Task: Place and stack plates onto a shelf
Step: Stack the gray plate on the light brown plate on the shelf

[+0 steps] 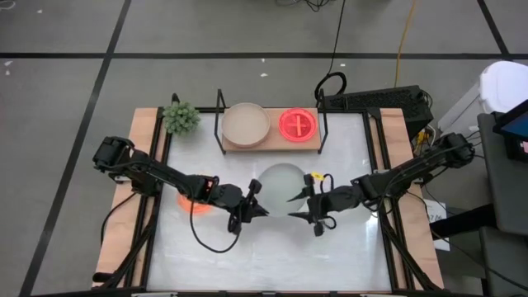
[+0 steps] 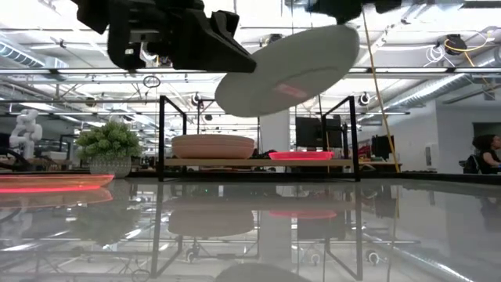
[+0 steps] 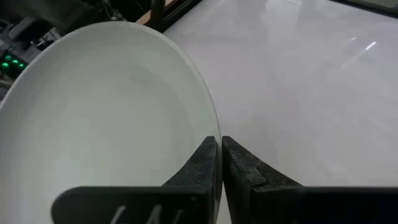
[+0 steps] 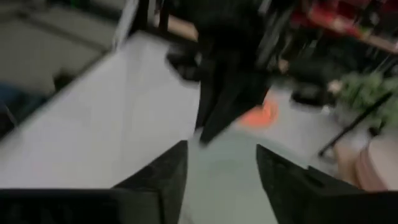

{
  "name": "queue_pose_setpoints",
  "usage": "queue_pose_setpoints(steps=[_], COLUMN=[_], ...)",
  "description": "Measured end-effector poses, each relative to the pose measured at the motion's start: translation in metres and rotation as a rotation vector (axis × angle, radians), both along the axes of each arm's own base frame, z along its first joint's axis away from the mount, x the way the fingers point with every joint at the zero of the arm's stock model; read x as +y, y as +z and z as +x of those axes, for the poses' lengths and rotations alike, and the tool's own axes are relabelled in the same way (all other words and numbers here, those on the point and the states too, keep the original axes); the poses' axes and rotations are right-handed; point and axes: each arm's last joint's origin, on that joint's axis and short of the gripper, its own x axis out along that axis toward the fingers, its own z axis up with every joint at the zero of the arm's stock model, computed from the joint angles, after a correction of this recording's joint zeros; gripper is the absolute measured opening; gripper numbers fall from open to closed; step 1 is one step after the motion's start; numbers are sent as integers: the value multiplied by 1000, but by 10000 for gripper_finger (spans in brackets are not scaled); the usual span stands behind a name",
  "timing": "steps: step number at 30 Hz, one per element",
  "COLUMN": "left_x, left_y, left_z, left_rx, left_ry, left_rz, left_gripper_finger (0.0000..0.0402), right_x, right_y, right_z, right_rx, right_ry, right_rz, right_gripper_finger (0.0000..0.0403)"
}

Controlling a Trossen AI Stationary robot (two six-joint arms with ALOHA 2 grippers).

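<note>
A pale grey plate (image 1: 280,183) is in the air over the middle of the table, tilted in the low view (image 2: 290,70). My left gripper (image 1: 254,195) is shut on its left rim. My right gripper (image 1: 302,205) is open at the plate's right side (image 4: 227,180); whether it touches the rim I cannot tell. The wooden shelf (image 1: 272,145) stands at the far edge and bears a beige plate (image 1: 245,124) and a hot pink plate (image 1: 298,124). An orange plate (image 1: 193,204) lies flat on the table under my left arm. My left gripper pinches the pale grey plate's rim (image 3: 210,127) between its two fingers, one finger (image 3: 199,165) on the inner side and one on the outer. The fingers come roughly level from the table's left. The plate is lifted clear and tilted, its lower end (image 2: 231,94) toward this gripper.
A small green plant (image 1: 181,118) stands left of the shelf at the far edge. The shelf's black wire ends (image 1: 219,111) rise on both sides of it. Bare white tabletop (image 1: 272,256) lies toward the near edge. Cables and equipment (image 1: 371,99) sit behind the table.
</note>
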Motion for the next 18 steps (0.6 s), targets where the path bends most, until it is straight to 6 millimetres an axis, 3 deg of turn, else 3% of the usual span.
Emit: queue_pose_setpoints(steps=[8, 18], left_x=[1, 8], left_y=[-1, 11], left_z=[0, -6], left_rx=[8, 2], left_ry=[-3, 59], left_rz=[37, 70], left_gripper_finger=[10, 10], right_x=[1, 4], right_y=[25, 53], right_z=[-2, -35], right_rx=[-197, -274], right_ry=[0, -69], right_rz=[30, 37], right_gripper_finger=[221, 209])
